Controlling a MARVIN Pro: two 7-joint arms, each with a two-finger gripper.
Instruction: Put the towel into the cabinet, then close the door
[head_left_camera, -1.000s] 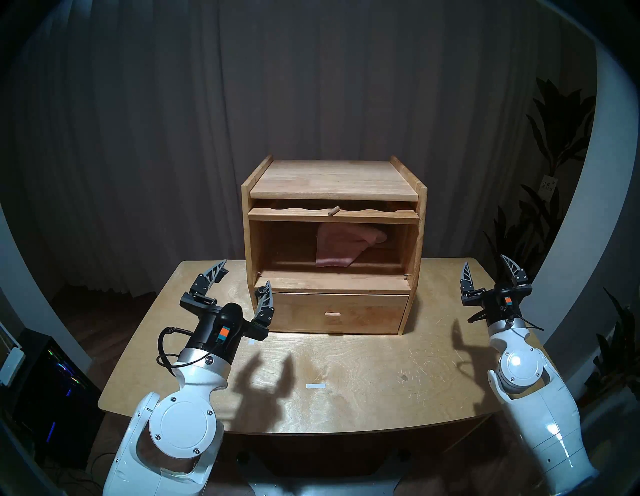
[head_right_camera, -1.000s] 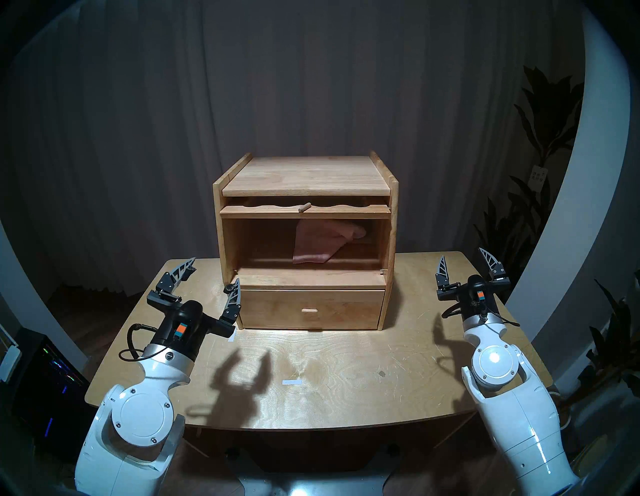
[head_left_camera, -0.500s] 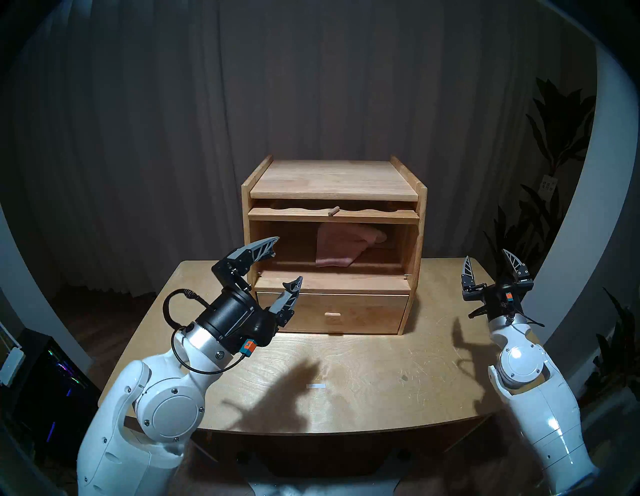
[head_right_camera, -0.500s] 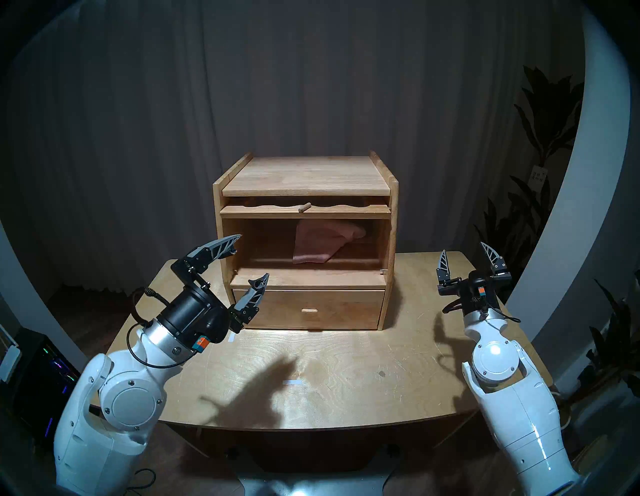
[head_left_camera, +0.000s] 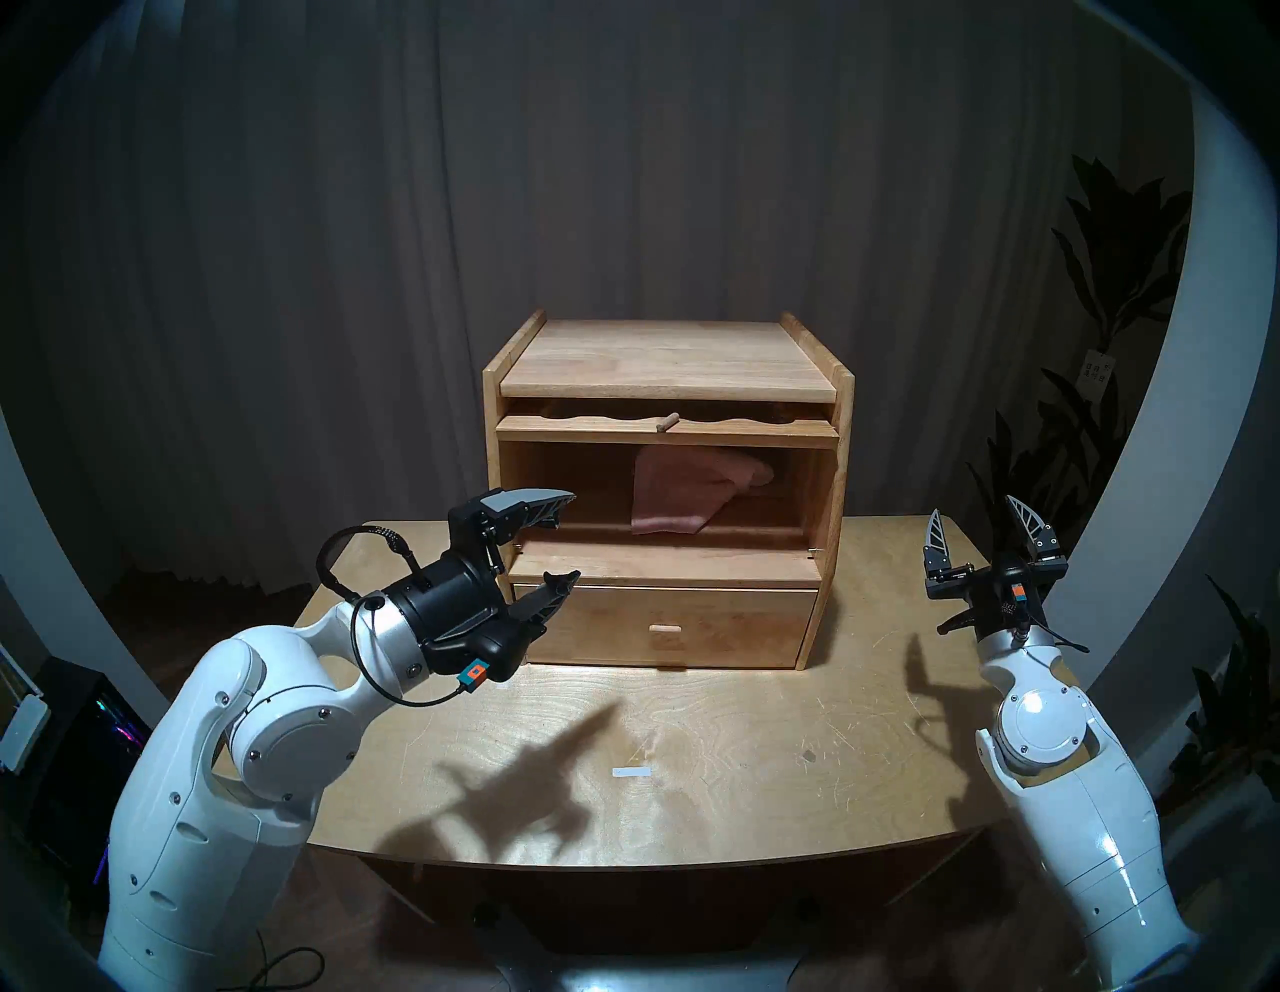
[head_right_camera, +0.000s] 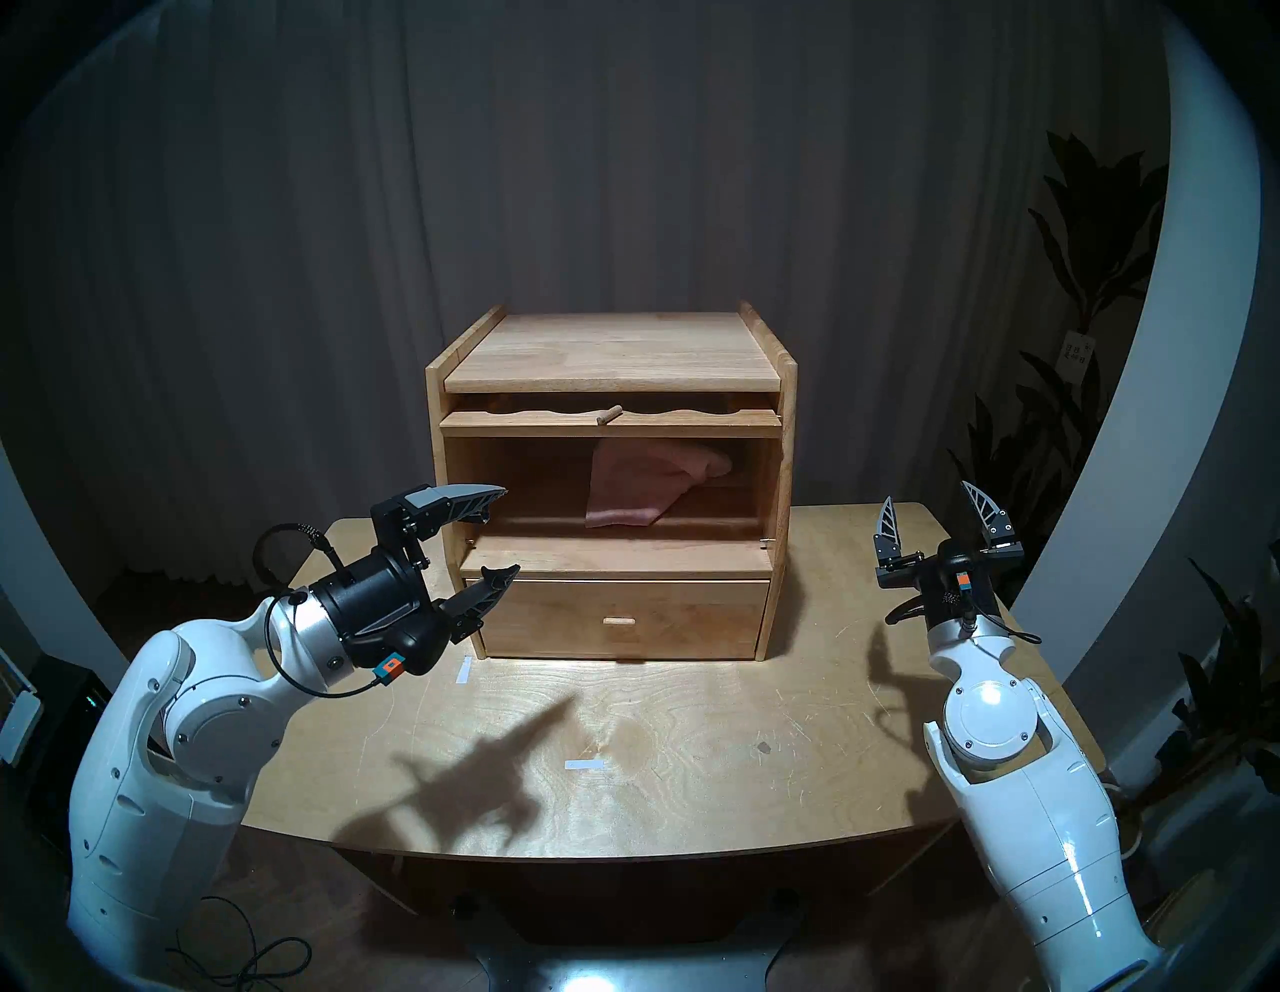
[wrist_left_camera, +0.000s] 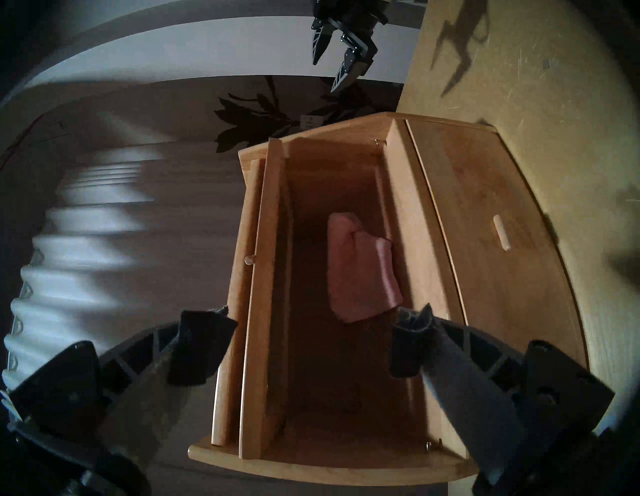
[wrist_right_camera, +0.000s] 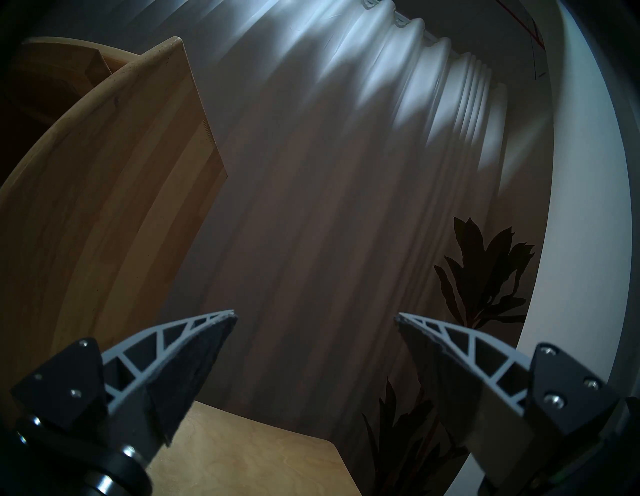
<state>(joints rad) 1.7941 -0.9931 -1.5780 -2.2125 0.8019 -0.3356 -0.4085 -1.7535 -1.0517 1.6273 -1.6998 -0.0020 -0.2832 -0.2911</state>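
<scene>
Wooden table (head_left_camera: 727, 727), grey curtain (head_left_camera: 623, 173), plant (head_left_camera: 1108, 291), white tape strip (head_left_camera: 632, 772).

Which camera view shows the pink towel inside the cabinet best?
The left wrist view: it looks straight into the open cabinet, showing the towel large and unblocked. Both head views show it smaller, shadowed. The right wrist view misses it.

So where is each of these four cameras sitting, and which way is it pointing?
Head stereo left: on the head, looking down over the table at the cabinet; both arms and open hands show.
Head stereo right: beside it, nearly the same picture.
Left wrist: on the left arm, turned sideways, facing into the cabinet at the pink towel; left hand shows.
Right wrist: on the right arm, facing the curtain past the cabinet's side; right hand shows.
Shared: the left wrist and head views all show the towel and the door's peg knob.
</scene>
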